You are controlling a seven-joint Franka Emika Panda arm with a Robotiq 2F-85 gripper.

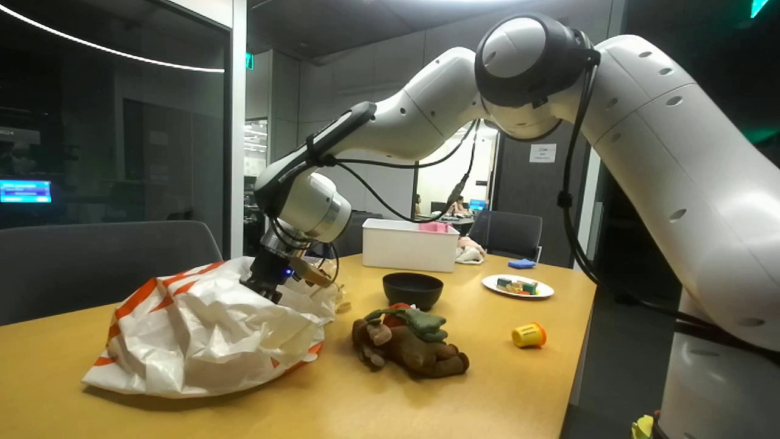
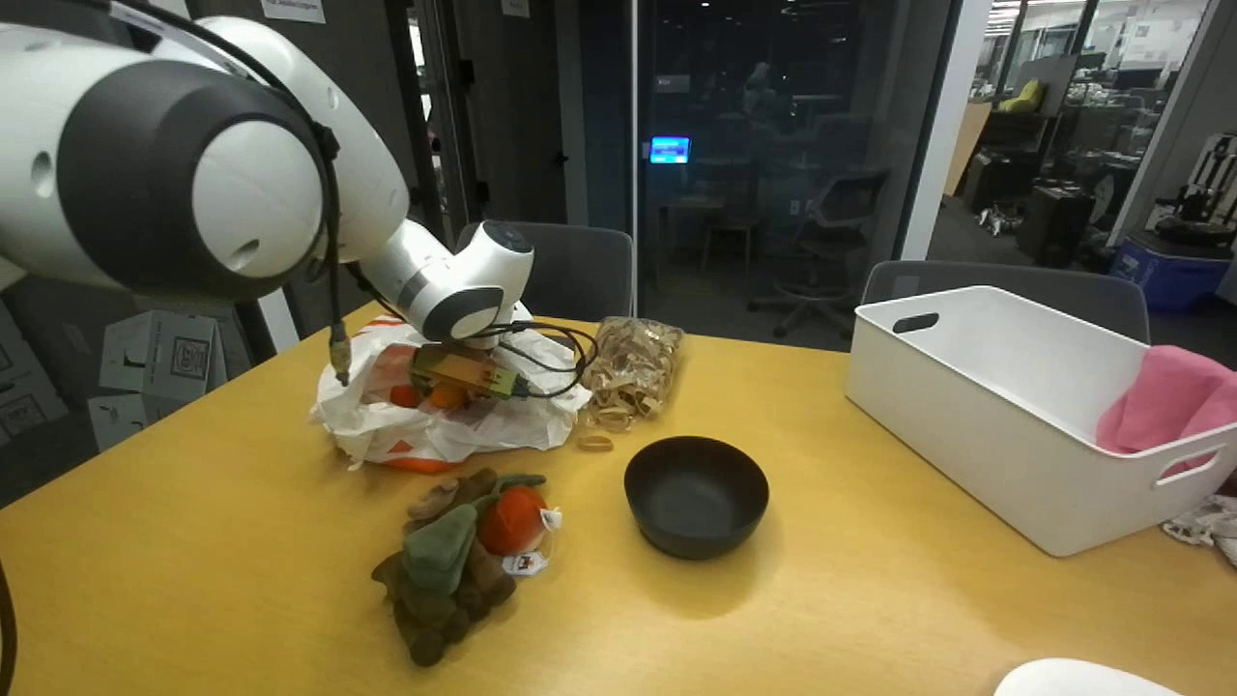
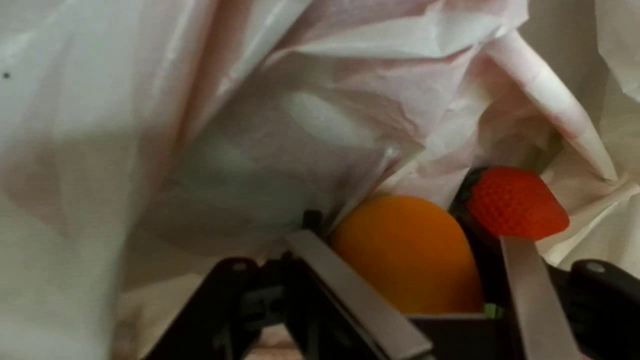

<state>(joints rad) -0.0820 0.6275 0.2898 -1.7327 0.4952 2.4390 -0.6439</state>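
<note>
My hand [image 3: 406, 239] is down in the crumpled plastic bag [image 1: 213, 335] on the desk [image 2: 821, 619], spread, with a round orange thing [image 3: 407, 260] between its fingers. A dark gap shows on one side of it; on the other I can't tell whether the finger touches. A good grip, I judge, wants me centred over the roundness so both pads meet it together, past its widest part; otherwise it may squirt away. The strawberry [image 3: 517, 202] lies just beyond one fingertip, perhaps touching it, so I should keep it out of the pinch. The bag's loose folds crowd close about me: catching one along with the orange thing would spoil the hold, so closing slowly and evenly looks best.
</note>
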